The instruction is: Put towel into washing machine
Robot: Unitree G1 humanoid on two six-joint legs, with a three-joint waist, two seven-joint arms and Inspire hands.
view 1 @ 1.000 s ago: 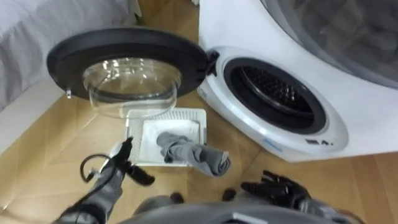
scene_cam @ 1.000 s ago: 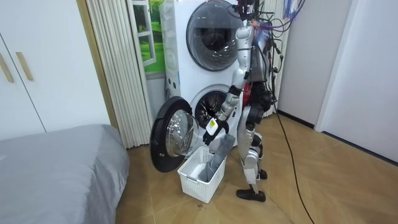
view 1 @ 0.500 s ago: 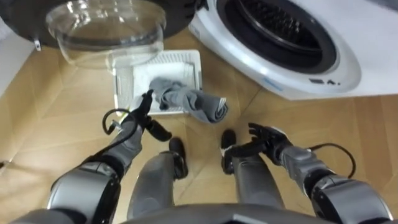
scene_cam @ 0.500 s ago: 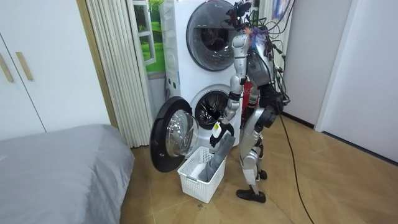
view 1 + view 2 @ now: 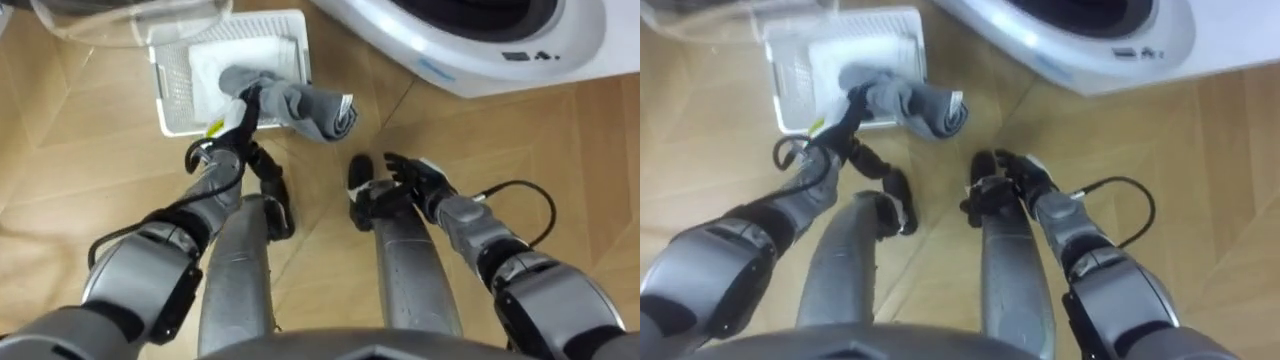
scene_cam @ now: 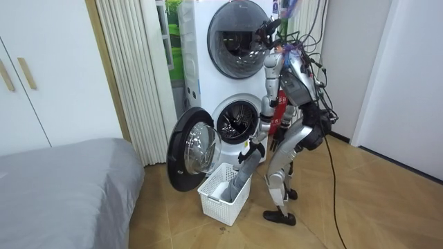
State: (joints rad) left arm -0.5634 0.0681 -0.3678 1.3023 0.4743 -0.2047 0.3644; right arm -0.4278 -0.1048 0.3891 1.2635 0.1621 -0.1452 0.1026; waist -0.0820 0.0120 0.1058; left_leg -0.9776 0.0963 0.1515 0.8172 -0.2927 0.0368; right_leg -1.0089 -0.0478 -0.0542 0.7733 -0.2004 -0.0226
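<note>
Towel (image 5: 305, 105) is bunched over the near rim of the white basket (image 5: 168, 95). One end is inside and the rolled end hangs out toward 3 o'clock above the wooden floor (image 5: 90, 190). It has not been lifted and lies where it did a second ago.

What has changed is your reach. In the room view the robot has folded forward at the waist in front of the washing machine (image 5: 520, 55), so the head camera has tipped down and the eye views have shifted with it. The left hand (image 5: 240, 122) was already at the near rim of the basket a second ago. It has now come up to 12 o'clock, and its fingertips meet the towel's left end at the rim. Those fingers have not closed on the cloth and only touch it.

The right hand (image 5: 405, 180) hangs at 3 o'clock of the left one, by the right leg, with fingers spread and holding nothing.

The approach looks finished and the grasp is the step in hand. The drum opening sits at 1 o'clock beyond the basket, with its door (image 6: 185, 149) swung wide, so the way in looks free once the cloth is secured
</note>
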